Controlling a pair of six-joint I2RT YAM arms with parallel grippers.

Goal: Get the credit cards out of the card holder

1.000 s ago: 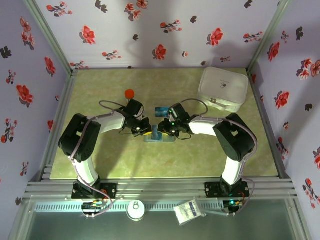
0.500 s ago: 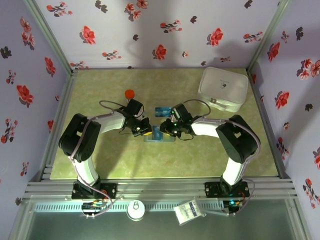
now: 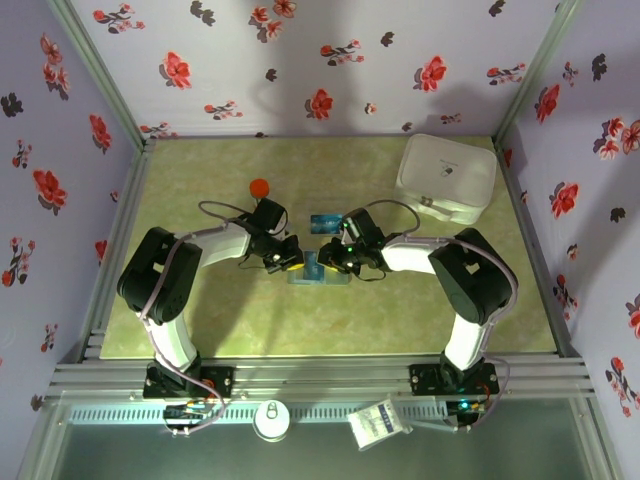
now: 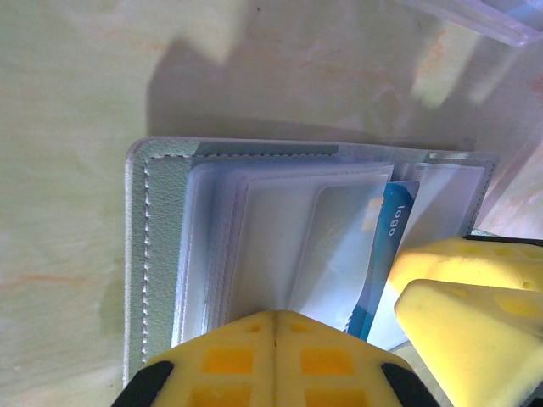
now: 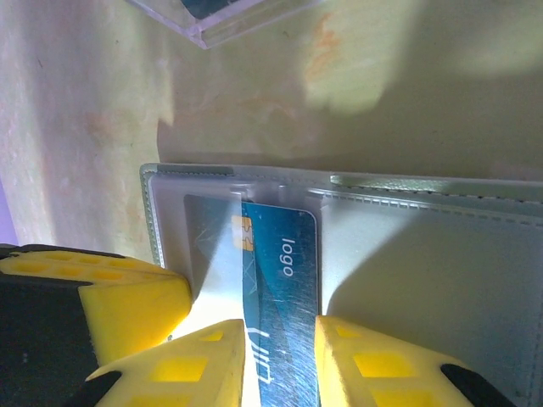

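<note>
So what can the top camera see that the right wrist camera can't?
Top camera: the big white tub and the orange-capped bottle farther back. Right wrist camera: the blue card up close, with its gold chip and the word "logo", between the yellow jaws. Both: the card holder lying open on the green table.

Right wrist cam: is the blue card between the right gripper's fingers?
Yes, the blue card runs between the yellow fingers of the right gripper, over the open card holder.

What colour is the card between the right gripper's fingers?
The card is blue, clearest from right wrist.
</note>
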